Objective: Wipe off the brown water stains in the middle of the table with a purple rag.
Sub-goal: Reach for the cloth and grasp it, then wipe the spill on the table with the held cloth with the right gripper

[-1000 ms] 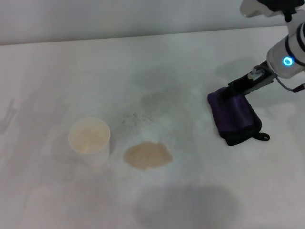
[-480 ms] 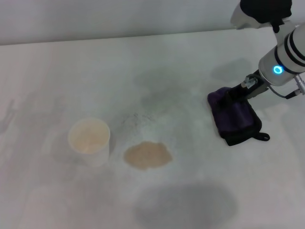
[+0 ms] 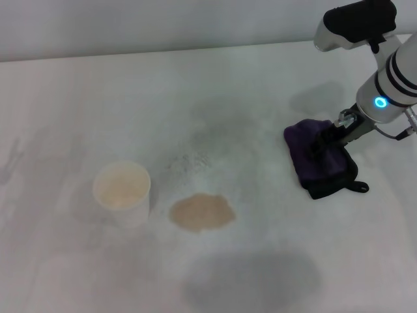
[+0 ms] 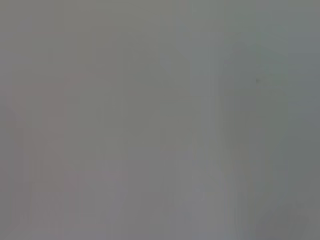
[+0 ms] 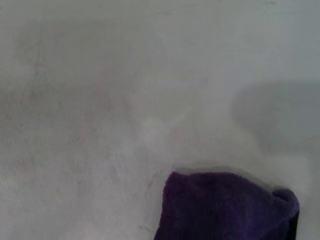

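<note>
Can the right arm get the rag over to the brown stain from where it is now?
Probably yes: the right gripper is down on the purple rag, and bare table lies between it and the brown water stains.

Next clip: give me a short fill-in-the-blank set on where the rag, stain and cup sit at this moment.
1. The right pincer is down on the ____ rag.
2. The brown water stains lie between the rag and the paper ____.
3. The rag rests on the table toward the robot's ____ side.
4. The stain is still ____ by the rag.

Missing words: purple; cup; right; untouched
</note>
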Robot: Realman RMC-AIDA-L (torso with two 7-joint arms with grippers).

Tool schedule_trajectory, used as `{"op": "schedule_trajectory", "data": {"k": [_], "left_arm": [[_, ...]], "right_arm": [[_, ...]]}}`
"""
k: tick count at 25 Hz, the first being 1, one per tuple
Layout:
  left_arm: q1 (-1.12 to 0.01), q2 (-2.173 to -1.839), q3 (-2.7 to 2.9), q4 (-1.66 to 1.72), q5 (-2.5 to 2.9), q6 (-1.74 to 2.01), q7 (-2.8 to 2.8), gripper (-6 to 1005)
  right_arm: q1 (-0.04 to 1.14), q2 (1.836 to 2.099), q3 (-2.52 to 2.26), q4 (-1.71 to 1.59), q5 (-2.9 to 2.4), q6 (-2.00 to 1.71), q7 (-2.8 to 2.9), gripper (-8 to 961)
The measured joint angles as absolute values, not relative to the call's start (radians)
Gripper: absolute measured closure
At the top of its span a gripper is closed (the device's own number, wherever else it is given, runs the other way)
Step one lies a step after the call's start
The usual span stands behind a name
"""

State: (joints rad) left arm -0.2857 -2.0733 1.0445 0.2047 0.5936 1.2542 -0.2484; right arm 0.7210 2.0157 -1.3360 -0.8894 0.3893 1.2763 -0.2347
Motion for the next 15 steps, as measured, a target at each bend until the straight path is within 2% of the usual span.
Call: {"op": "schedule_trajectory", "data": {"k": [2,8,13,15], "left_arm": [[-0.286,-2.074,1.046,0.204,0.594,1.254,-0.248,138],[-0.285,-2.075,1.046,0.204,0.594,1.254,-0.248,138],[-0.284,-2.075,1.046,0.204,0.595,1.256,-0.248,137],[-0.282,-2.075,1.046,0.204,0.595,1.256,-0.248,137]], "right_arm": [[0.721,2.016,-1.335,-0.885,0.391,1.277,-0.229,248],[0.723,2.018,-1.354,-0.878,0.392,1.277,-0.224,459],[0.727,2.022,-1.377,-0.875,0.397,1.276,-0.219,708],[0.727,2.023,-1.381,-0.885,0.398,1.277,-0.216,728]]}}
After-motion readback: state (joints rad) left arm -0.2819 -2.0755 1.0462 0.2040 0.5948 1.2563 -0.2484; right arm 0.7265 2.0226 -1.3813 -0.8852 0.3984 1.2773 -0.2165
